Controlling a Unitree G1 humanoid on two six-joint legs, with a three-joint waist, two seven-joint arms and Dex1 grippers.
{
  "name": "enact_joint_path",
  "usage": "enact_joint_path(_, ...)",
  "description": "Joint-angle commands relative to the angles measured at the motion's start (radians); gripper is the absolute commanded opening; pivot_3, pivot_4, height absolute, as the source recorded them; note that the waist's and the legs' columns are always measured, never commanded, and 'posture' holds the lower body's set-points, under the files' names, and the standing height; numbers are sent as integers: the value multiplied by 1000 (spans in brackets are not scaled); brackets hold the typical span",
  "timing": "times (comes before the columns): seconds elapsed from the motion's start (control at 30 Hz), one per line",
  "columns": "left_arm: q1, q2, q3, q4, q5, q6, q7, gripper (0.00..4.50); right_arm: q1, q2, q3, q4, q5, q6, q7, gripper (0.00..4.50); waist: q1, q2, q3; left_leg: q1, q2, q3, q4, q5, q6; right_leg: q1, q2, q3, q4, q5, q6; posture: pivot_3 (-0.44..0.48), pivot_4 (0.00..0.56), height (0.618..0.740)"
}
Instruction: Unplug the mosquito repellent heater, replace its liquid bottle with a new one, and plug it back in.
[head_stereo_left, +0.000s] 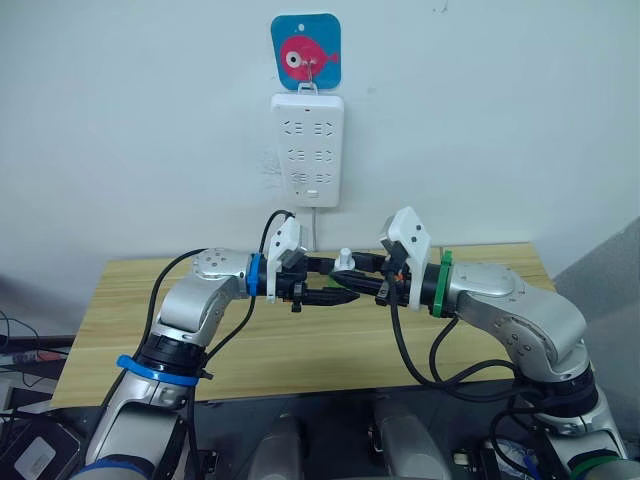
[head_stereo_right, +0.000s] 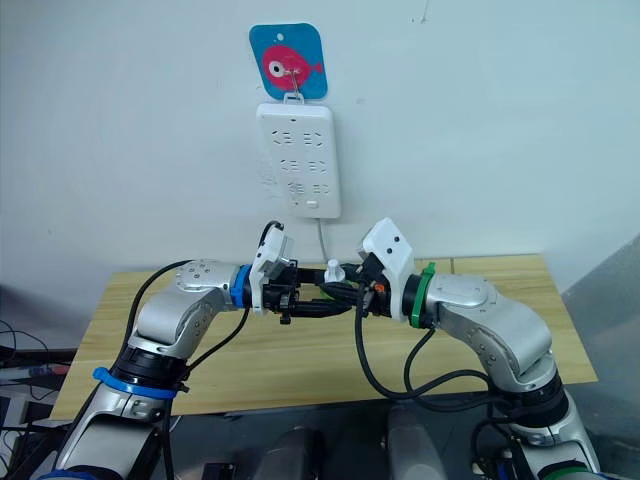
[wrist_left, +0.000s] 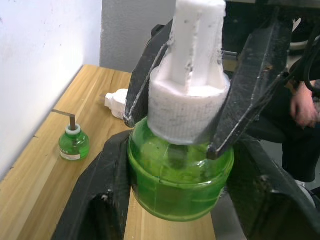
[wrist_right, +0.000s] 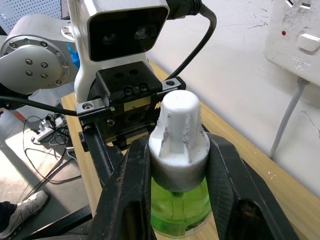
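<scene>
A green liquid bottle (wrist_left: 180, 175) with a white cap (wrist_left: 192, 50) hangs above the middle of the wooden table (head_stereo_left: 300, 350), held between both grippers. My left gripper (wrist_left: 180, 192) is shut on the bottle's green body. My right gripper (wrist_right: 180, 172), coming from the opposite side, is shut on the cap's lower collar. In the eye views the cap (head_stereo_left: 345, 261) sticks up between the two wrists. The white mosquito repellent heater (wrist_left: 118, 101) lies on the table near the wall. Beside it stands a second green bottle (wrist_left: 73, 144) with a bare wick.
A white power strip (head_stereo_left: 307, 148) hangs on the wall from a blue fish hook (head_stereo_left: 306, 50), its cord running down behind the table. A person's hand (wrist_left: 302, 106) shows beyond the table's edge.
</scene>
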Motion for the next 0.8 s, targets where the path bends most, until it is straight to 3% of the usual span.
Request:
enact_joint_path(0.03, -8, -14, -7, -43, -8, -18, 0, 2271, 2, -6, 1, -47, 16, -17, 9, 1107, 0, 0, 0, 0, 0, 0, 0, 0, 0, 0, 0, 0, 0, 0, 0, -155, 147, 733)
enact_joint_path(0.13, -1, 3, -10, -63, -15, -16, -28, 2271, -14, -53, 30, -32, 28, -67, 117, 1106, 0, 0, -3, 0, 0, 0, 0, 0, 0, 0, 0, 0, 0, 0, 0, -155, 147, 733)
enact_joint_path(0.33, 23, 57, -30, -115, -26, -6, -106, 2271, -176, -217, 158, 164, -13, -247, 547, 1106, -4, 0, -3, 1, 0, 2, 1, 0, 0, 1, 1, 1, -1, 0, 0, -121, 154, 733)
enact_joint_path(0.57, 33, 41, -29, -140, -28, -12, -86, 2271, -220, -223, 138, 212, 13, -222, 606, 1107, 7, 0, -3, 0, 1, -1, 1, 0, 1, 1, 1, 0, 0, 0, 0, -96, 158, 733)
enact_joint_path(0.8, 78, 2, 8, -129, -22, -35, 29, 2271, -54, -310, -100, 74, -8, -196, 408, 3541, 13, 0, -4, -1, -1, 0, 2, 0, 1, 1, -1, 0, -1, 1, 0, -147, 151, 733)
